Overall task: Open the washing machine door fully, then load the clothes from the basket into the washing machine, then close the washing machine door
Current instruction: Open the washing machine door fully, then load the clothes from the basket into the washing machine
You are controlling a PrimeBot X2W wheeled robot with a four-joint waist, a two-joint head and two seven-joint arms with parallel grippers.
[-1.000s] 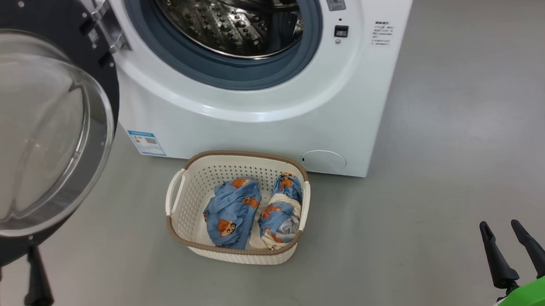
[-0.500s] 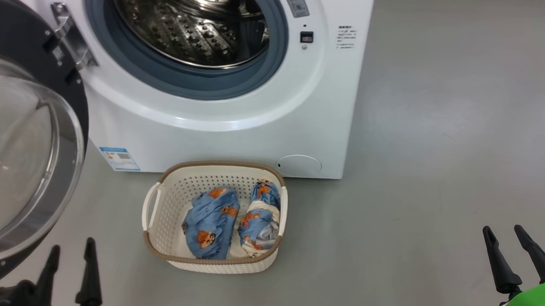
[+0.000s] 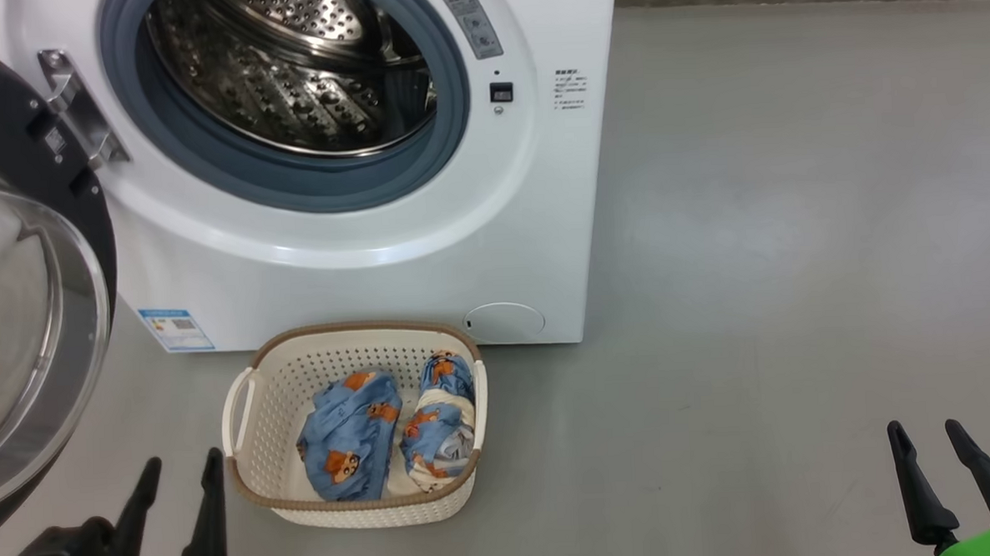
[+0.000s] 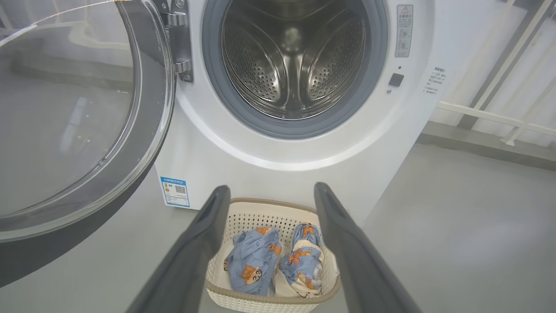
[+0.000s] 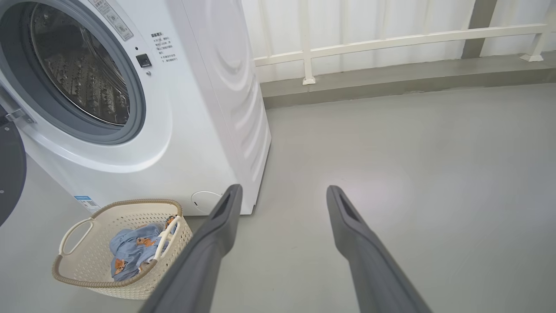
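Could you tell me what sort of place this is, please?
Probably a laundry corner, maybe a balcony: a washer with its door open, a basket of clothes on the grey floor, and a white railing behind.

washing machine door [image 3: 20, 315] open wide | 2 clothes bundles [image 3: 347, 439] in basket [image 3: 363, 514]

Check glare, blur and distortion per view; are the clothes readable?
Head view: specular highlights on the drum, pale sheen on the floor, clothes sharp. Left wrist view: door glass carries reflections, near fingers soft. Right wrist view: wide-angle bow on the machine, light even, no hard shadows.
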